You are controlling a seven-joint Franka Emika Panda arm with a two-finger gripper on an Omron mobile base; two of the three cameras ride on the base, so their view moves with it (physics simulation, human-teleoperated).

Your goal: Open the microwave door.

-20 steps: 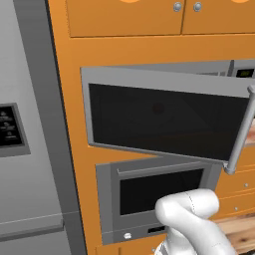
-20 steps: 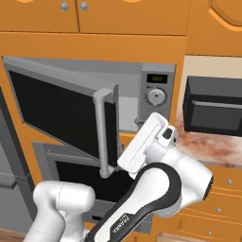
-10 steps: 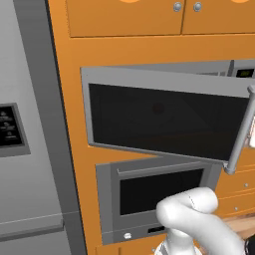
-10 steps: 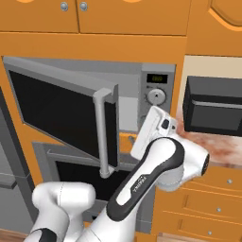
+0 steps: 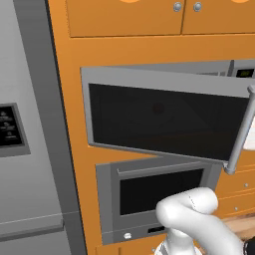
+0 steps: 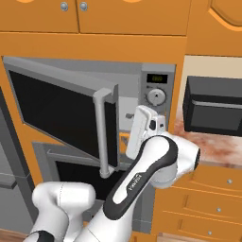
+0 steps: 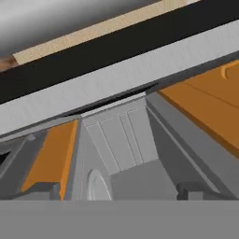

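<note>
The microwave door (image 5: 164, 119) stands swung partly out from its left hinge, dark glass facing out, with its vertical silver handle (image 6: 103, 134) on the free edge. Behind it the microwave (image 6: 156, 94) shows its side panel with a knob and a small display. My white hand (image 6: 143, 127) sits in the gap between the door's free edge and that panel, pointing into the cavity. In the hand view the light grey interior (image 7: 123, 140) and a round turntable (image 7: 95, 186) lie ahead. My gripper (image 7: 119, 192) is open, its dark fingertips (image 7: 44, 190) far apart with nothing between them.
A smaller grey oven (image 5: 159, 191) with a horizontal handle sits below the microwave. A grey fridge (image 5: 25, 149) stands at the left. A black appliance (image 6: 212, 111) rests on the counter (image 6: 208, 153) to the right, over orange drawers. Orange cabinets (image 6: 94, 14) run above.
My hand has shifted slightly left and closer to the cavity opening, while my elbow moved slightly left too. The door's angle looks unchanged.
</note>
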